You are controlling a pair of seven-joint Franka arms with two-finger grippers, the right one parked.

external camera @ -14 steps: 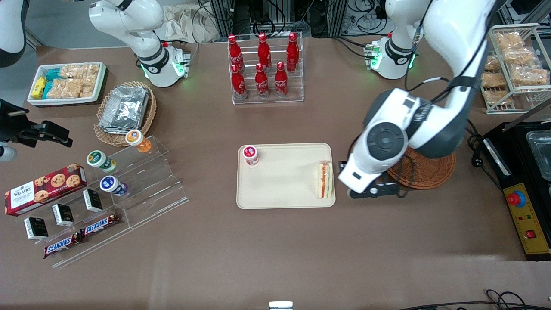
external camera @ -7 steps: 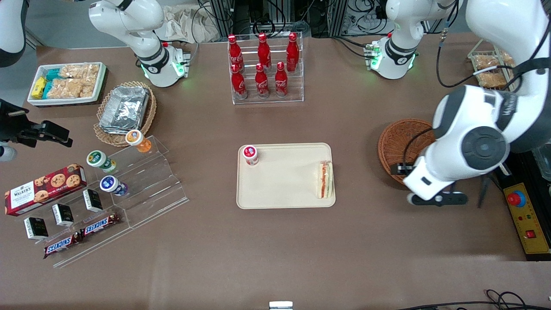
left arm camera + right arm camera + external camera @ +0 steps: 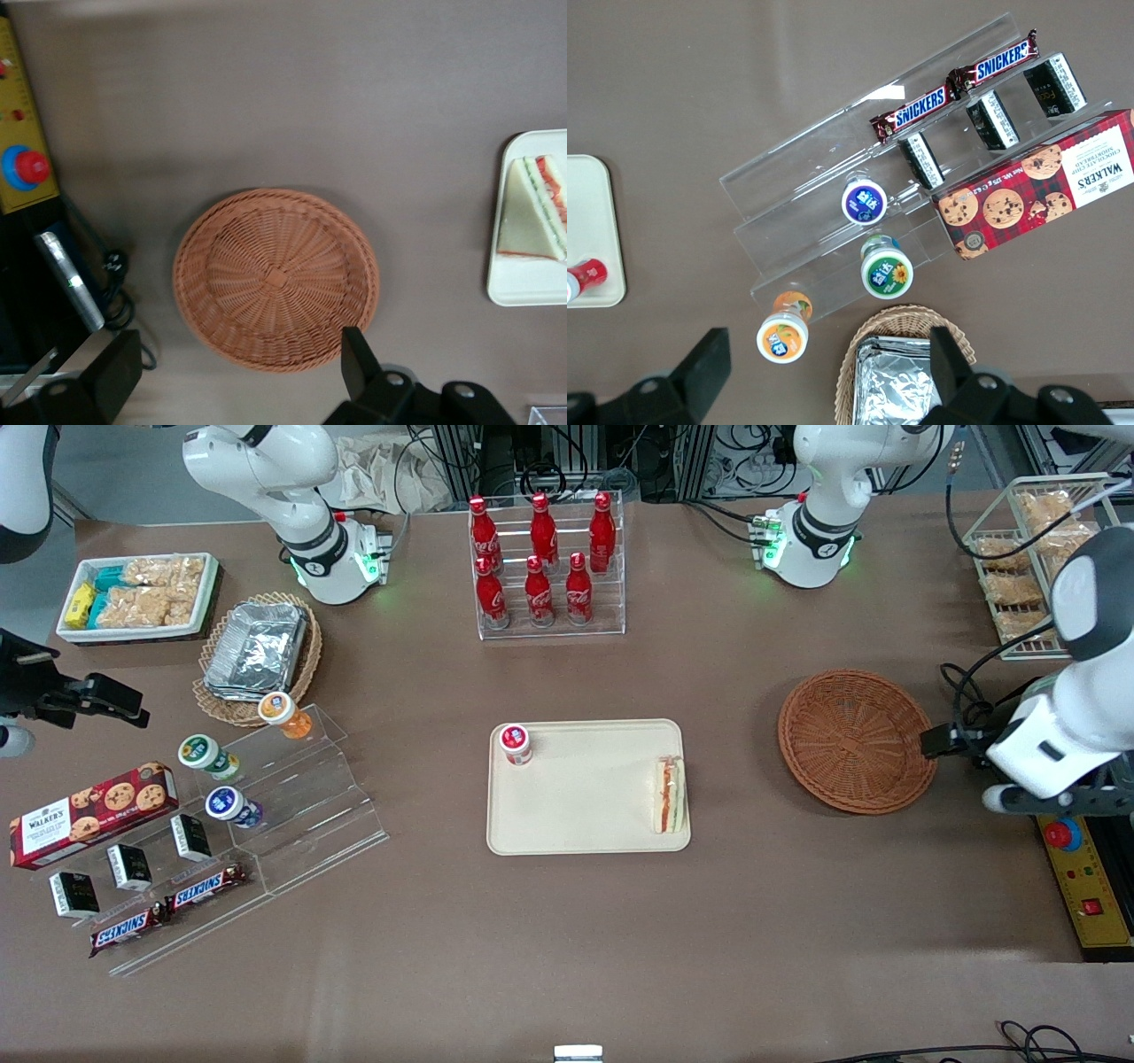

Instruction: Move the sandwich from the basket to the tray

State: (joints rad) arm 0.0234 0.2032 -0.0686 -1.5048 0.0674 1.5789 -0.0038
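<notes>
The sandwich lies on the cream tray, at the tray's edge nearest the basket; its red and green filling shows along one side. The reddish-brown wicker basket stands on the table with nothing in it. My gripper hangs open above the table beside the basket, toward the working arm's end and well away from the tray. The left wrist view shows the basket below, the open gripper with nothing between its fingers, and the sandwich on the tray.
A small red-capped bottle stands on the tray's corner. A black machine with a yellow panel and red button sits under my gripper. A wire rack of snack packs and a rack of cola bottles stand farther back.
My gripper has swung from beside the tray, across the basket, out to the working arm's end of the table. The sandwich has stayed on the tray.
</notes>
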